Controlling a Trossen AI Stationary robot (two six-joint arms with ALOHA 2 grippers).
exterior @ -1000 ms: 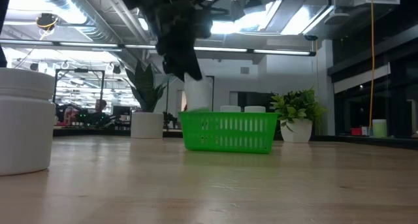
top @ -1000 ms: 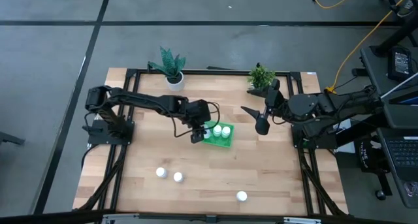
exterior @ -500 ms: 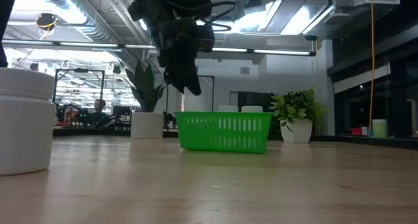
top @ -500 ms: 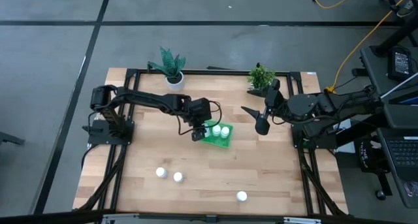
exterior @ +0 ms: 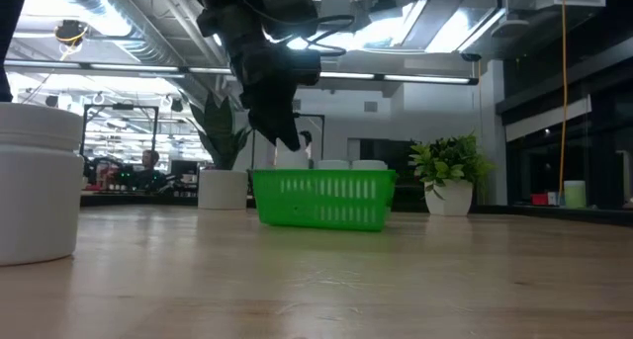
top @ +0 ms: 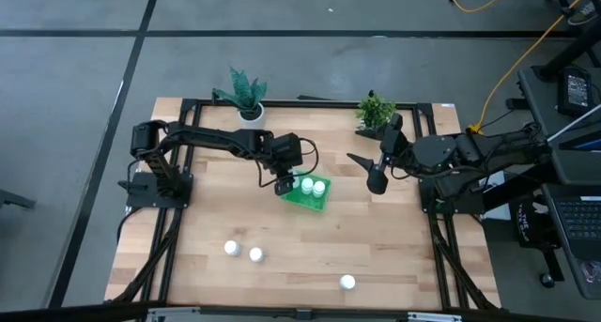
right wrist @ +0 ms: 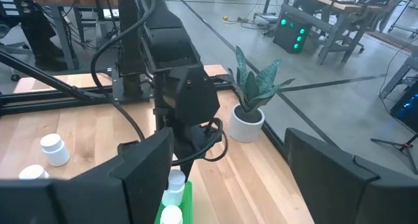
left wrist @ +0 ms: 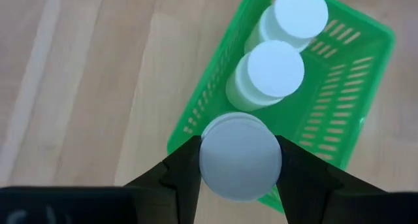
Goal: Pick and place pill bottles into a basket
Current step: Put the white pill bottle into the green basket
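The left gripper [top: 285, 183] is over the near-left end of the green basket [top: 311, 202], and it is clamped on a pill bottle [left wrist: 240, 157]: in the left wrist view the two dark fingers [left wrist: 181, 175] press on either side of the white cap. That bottle hangs right at the end of the basket, its lower part already inside, below the rim as far as the low view tells (the arm hides most of it there). Two more bottles [top: 313, 186] stand upright inside the basket, side by side along one long wall, caps up; the wrist view shows them in a row beyond the held one. The basket sits near the middle of the wooden table [top: 216, 219], turned at an angle to the table's edges.

Three bottles are out on the table, well apart from the basket: a pair [top: 242, 252] close together toward the front left, and a single one [top: 347, 283] near the front edge, right of centre.

The right gripper [top: 368, 172] waits above the table's right side, near the small leafy plant [top: 376, 110], its fingers spread wide with nothing between them. A second potted plant [top: 246, 95] stands at the back edge, left of centre.
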